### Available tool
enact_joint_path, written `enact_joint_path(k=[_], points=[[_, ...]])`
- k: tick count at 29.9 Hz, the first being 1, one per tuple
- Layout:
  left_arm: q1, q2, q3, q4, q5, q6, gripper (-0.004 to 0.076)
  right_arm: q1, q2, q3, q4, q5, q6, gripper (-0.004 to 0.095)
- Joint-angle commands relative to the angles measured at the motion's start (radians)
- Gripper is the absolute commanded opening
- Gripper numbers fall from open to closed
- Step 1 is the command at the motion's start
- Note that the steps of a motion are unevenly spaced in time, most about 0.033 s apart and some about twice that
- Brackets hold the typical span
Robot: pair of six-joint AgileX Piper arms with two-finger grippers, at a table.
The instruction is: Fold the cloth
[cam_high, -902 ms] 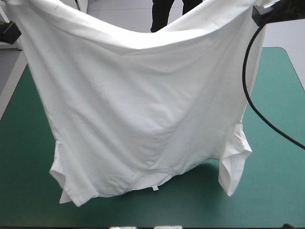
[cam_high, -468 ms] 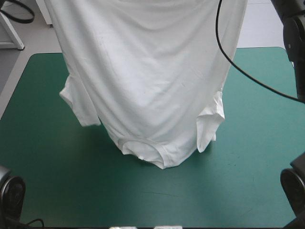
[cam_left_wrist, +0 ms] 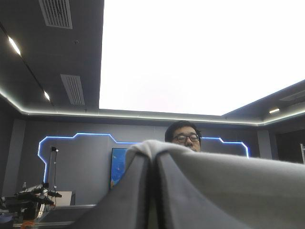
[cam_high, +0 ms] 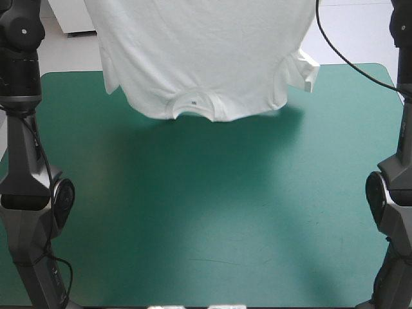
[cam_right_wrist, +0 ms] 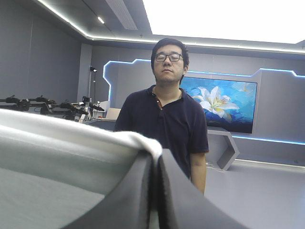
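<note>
T-shirt [cam_high: 206, 58] hangs collar-down above far part of teal-green cover [cam_high: 206, 212], seemingly not touching, upper edge out of high view. We see left gripper [cam_left_wrist: 152, 162] and right gripper [cam_right_wrist: 157, 160] each clenched on cloth edge. Risk, we judge: uneven lowering bunches collar [cam_high: 193, 105] and sleeve [cam_high: 302, 71] — thin pinch slipping drops cloth in heap.

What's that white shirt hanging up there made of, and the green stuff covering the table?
The T-shirt looks like thin, soft knit fabric, probably cotton, matte white: it hangs limp in gentle folds, with a stitched collar band. The teal-green cover looks like a smooth matte mat, perhaps rubber or vinyl: it lies flat with faint scuffs. Neither material is certain from looks alone.
</note>
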State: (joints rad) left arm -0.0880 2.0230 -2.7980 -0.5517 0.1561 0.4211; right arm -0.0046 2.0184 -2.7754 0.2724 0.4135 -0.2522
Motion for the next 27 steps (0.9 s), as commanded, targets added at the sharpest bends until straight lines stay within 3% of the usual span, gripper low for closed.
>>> enact_joint_path(k=[1, 5, 11, 24, 27], points=[[-0.004, 0.004, -0.064, -0.02, -0.076, -0.007, -0.0009, -0.016, -0.031, -0.03, 0.019, -0.097, -0.041, -0.0017], [-0.002, 0.061, -0.06, -0.013, 0.056, -0.007, -0.0009, -0.016, 0.024, -0.028, 0.019, -0.052, -0.041, -0.0017], [0.018, 0.115, -0.06, -0.013, 0.303, -0.016, -0.0009, -0.016, 0.106, -0.017, 0.026, 0.147, -0.041, -0.0017], [0.037, 0.134, -0.06, 0.262, 1.102, -0.262, -0.0009, -0.014, 0.018, 0.352, 0.086, 0.442, -0.137, -0.0017], [0.037, 0.143, -0.037, 0.223, 1.134, -0.318, -0.0009, -0.014, -0.03, 0.461, 0.086, 0.506, -0.141, -0.0017]])
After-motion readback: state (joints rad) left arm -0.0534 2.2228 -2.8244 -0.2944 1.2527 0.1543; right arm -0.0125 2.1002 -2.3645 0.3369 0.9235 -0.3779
